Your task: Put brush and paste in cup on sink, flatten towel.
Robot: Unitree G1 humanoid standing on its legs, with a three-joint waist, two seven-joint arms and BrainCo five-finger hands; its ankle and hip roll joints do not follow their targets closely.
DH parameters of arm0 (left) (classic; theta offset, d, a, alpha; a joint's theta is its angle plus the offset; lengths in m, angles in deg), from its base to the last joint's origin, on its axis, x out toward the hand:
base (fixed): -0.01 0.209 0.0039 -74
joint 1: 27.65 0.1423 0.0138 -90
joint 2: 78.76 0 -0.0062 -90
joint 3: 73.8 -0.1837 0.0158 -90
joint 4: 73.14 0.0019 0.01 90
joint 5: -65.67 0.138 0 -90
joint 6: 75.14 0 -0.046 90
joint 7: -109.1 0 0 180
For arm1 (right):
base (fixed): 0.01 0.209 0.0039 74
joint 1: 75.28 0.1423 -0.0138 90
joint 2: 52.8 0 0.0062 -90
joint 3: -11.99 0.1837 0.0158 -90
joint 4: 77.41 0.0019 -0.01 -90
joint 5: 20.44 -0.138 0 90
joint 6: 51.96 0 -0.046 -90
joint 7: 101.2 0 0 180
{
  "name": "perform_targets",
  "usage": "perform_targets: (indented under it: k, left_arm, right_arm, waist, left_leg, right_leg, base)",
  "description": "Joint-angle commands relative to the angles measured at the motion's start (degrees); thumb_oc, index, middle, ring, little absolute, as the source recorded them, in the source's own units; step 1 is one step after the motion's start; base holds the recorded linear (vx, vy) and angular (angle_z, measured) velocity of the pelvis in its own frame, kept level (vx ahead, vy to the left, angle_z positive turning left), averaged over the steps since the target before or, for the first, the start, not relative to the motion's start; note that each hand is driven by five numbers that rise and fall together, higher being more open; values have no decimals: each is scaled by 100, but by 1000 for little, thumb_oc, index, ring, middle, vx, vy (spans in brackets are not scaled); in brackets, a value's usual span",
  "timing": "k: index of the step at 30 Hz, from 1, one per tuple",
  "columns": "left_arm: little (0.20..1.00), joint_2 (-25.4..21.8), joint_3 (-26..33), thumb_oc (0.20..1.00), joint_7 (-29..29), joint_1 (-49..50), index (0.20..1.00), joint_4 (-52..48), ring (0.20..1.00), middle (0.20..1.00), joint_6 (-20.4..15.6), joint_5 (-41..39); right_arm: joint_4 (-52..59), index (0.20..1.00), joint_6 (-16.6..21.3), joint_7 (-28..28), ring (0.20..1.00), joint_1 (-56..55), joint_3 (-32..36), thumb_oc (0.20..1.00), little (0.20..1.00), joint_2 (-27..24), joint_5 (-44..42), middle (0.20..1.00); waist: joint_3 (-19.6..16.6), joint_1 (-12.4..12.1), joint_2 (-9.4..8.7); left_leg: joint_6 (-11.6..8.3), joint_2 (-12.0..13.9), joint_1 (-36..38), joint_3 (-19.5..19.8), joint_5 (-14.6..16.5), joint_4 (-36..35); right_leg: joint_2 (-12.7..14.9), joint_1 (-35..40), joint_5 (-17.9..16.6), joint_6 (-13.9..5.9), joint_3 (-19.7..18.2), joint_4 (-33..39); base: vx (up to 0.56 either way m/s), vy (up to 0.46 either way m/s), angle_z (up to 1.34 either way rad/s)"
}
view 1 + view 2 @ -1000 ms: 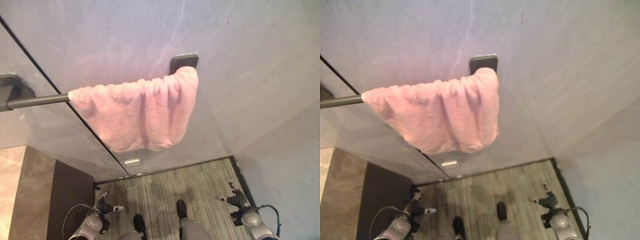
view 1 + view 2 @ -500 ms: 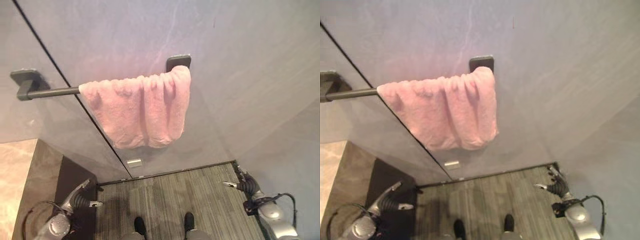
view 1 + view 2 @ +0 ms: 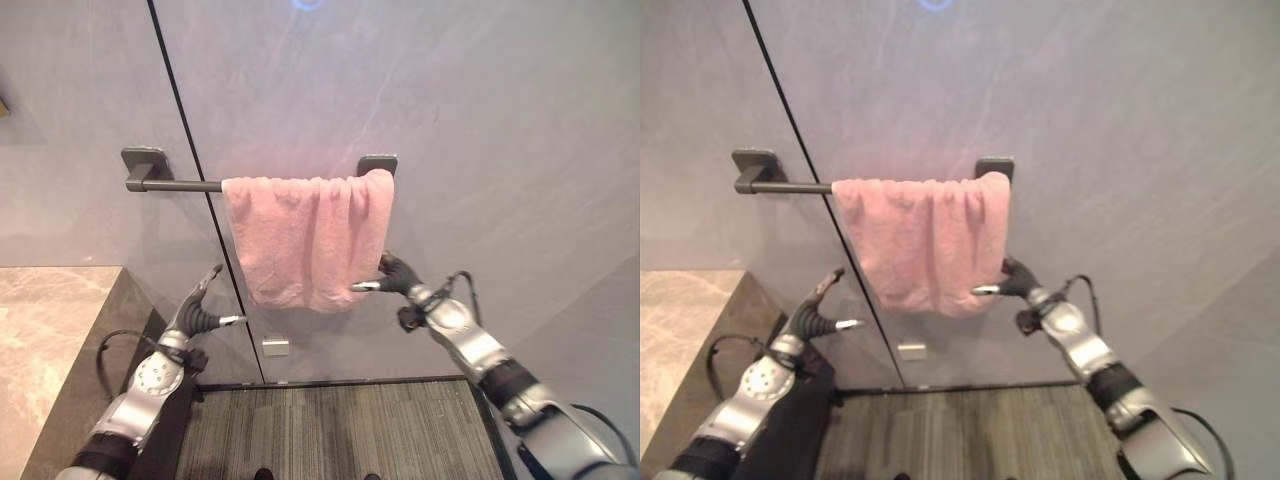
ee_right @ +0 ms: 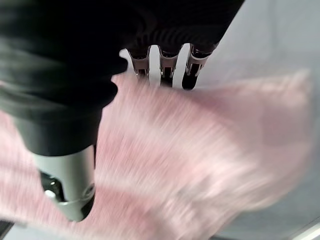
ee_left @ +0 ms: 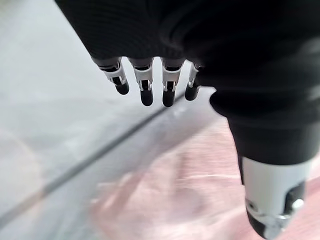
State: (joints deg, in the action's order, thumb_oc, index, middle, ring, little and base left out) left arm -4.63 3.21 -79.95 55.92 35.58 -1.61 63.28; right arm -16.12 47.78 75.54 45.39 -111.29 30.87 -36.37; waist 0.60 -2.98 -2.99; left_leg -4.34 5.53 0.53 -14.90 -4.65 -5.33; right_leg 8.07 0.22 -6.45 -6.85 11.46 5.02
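Both arms have come up from down by the floor within the last second, and the head camera has tilted up with them, so the wall now sits square in view. The pink towel point(image 3: 310, 238) hangs bunched toward the right end of the dark rail point(image 3: 172, 185), leaving the rail's left stretch bare. The right hand point(image 3: 388, 275) now reaches the towel's lower right edge, fingers spread and relaxed with nothing gripped; whether its fingertips actually touch the cloth is hard to tell. The left hand point(image 3: 198, 312) is raised below and left of the towel, open and empty, apart from the fabric. By my reading the flattening step is just starting: the cloth needs spreading leftward along the rail. The stone counter point(image 3: 45, 330) edges in at lower left.
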Motion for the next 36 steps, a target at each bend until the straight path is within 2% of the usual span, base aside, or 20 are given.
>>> perform_targets:
  k: [1,2,3,4,5,6,9,13,18,19,21,23,24,25,27,29,30,32,33,36]
  left_arm:
    - [1000,157,-410,1000,-249,-785,1000,190,1000,1000,-197,-489]
    - [890,509,-715,890,-334,-1111,890,448,890,890,-104,-591]
    - [382,515,-728,382,-340,-1134,382,471,382,382,-115,-591]
    - [200,886,-1298,200,-208,-1493,200,898,200,200,12,-577]
    - [200,935,-1488,200,-225,-1583,200,907,200,200,28,-437]
    - [200,937,-1495,200,-229,-1588,200,913,200,200,25,-434]
    - [200,1110,-1637,200,-181,-1463,200,841,200,200,60,-722]
    - [200,1222,-1540,200,-110,-1130,200,822,200,200,182,-1018]
    - [200,1015,-1225,200,-165,-783,200,493,200,200,204,-875]
    - [200,853,-918,200,-239,-559,200,-14,200,200,186,-788]
    - [200,781,-804,200,-276,-451,200,-291,200,200,206,-676]
    - [200,697,-293,200,-893,-189,200,-1305,200,200,290,61]
    - [200,696,-292,200,-896,-166,200,-1335,200,200,310,73]
    - [200,607,-183,200,-1323,-258,200,-1911,200,200,242,635]
    - [200,586,-105,200,-1593,-256,200,-2281,200,200,135,862]
    - [200,505,-60,200,-2085,-257,200,-2735,200,200,-77,1574]
    - [200,352,34,200,-2651,-199,200,-2916,200,200,17,2332]
    - [200,306,123,200,-2821,-82,200,-3066,200,200,7,2488]
    - [200,314,280,200,-2895,68,200,-3241,200,200,-72,2344]
    - [200,310,508,200,-3244,163,200,-3440,200,200,-99,2389]
  right_arm:
    - [-576,1000,-67,469,1000,761,-54,1000,1000,206,642,1000]
    - [-840,1000,-144,644,1000,822,-120,1000,1000,537,778,1000]
    - [-850,1000,-139,647,1000,830,-114,1000,1000,537,781,1000]
    - [-1365,1000,-231,850,1000,900,-108,1000,1000,1017,675,1000]
    - [-1554,442,-220,904,442,889,-85,442,442,1124,606,442]
    - [-1563,200,-214,904,200,894,-80,200,200,1127,606,200]
    - [-1942,200,-283,1298,200,750,140,200,200,1293,609,200]
    - [-1844,200,-341,1230,200,225,350,200,200,1246,200,200]
    - [-513,200,-218,1113,200,-533,593,200,200,733,0,200]
    - [356,200,-82,1126,200,-871,873,200,200,446,-98,200]
    - [742,200,-54,1138,200,-1060,1003,200,200,351,-69,200]
    - [2202,200,159,1522,200,-1446,1523,200,200,128,684,200]
    - [2232,200,142,1525,200,-1472,1526,200,200,129,695,200]
    - [2885,200,300,1775,200,-1427,1624,200,200,111,1086,200]
    - [3327,200,459,1850,200,-1426,1594,200,200,140,1177,200]
    - [3717,200,809,1809,200,-1393,1348,200,200,180,1028,200]
    - [3708,200,922,1704,200,-1382,1103,200,200,181,792,200]
    - [3549,200,892,1634,200,-1356,971,200,200,170,682,200]
    - [3394,200,663,1796,200,-1370,973,200,200,121,726,200]
    - [3490,200,683,1884,200,-1401,989,200,200,145,691,200]
  waist:
    - [162,-83,-117]
    - [159,-39,-144]
    - [170,-46,-144]
    - [168,28,-151]
    - [162,36,-155]
    - [165,33,-158]
    - [145,66,-150]
    - [152,110,-143]
    - [137,215,-114]
    - [149,241,-104]
    - [146,247,-99]
    - [156,255,-72]
    - [146,257,-73]
    - [146,240,-74]
    - [162,229,-82]
    - [140,209,-110]
    - [127,140,-129]
    - [115,84,-143]
    - [97,1,-155]
    - [96,-22,-155]
  left_leg:
    - [-52,-13,69,50,107,33]
    - [-38,-8,91,38,115,33]
    - [-38,-7,96,38,116,33]
    - [-10,-13,121,46,134,33]
    - [-2,-16,130,66,148,33]
    - [-2,-17,132,67,148,33]
    - [12,-23,168,81,165,33]
    - [40,-27,260,72,212,33]
    - [43,-14,368,40,245,33]
    - [46,-1,377,41,250,33]
    - [46,5,387,42,255,33]
    - [62,13,428,61,284,33]
    - [62,13,426,63,283,33]
    - [61,19,419,75,284,33]
    - [51,29,444,86,312,33]
    - [40,40,416,98,284,33]
    - [21,50,412,116,287,33]
    - [9,57,403,147,283,33]
    - [-1,58,393,176,283,33]
    - [-10,57,406,178,285,33]
  right_leg:
    - [472,68,-427,-472,-13,-2]
    - [470,82,-443,-459,-38,-2]
    - [470,87,-442,-459,-37,-2]
    - [475,109,-445,-450,-61,-32]
    - [475,121,-434,-444,-63,-42]
    - [476,124,-433,-444,-61,-42]
    - [473,158,-399,-426,-69,-105]
    - [472,175,-371,-415,-119,-169]
    - [466,214,-280,-413,-139,-251]
    - [463,218,-246,-414,-142,-290]
    - [460,228,-228,-412,-133,-303]
    - [456,269,-175,-415,-100,-304]
    - [456,269,-175,-414,-97,-303]
    - [458,281,-151,-413,-76,-293]
    - [454,316,-112,-420,-50,-290]
    - [455,304,-105,-412,-38,-278]
    - [448,325,-82,-418,-2,-257]
    - [449,358,-69,-415,38,-232]
    - [450,395,-62,-413,97,-208]
    - [449,427,-63,-413,126,-187]
  base:
    - [17,8,-7]
    - [10,0,-5]
    - [0,0,0]
    - [0,0,0]
    - [0,0,0]
    - [0,0,0]
    - [25,19,-7]
    - [4,4,1]
    - [41,12,-4]
    - [33,-3,-6]
    - [17,-2,-2]
    - [48,-12,-3]
    - [47,-20,-2]
    - [0,0,0]
    - [15,-11,1]
    - [2,-19,0]
    - [0,0,0]
    - [10,-34,4]
    - [10,-34,8]
    - [20,-15,15]
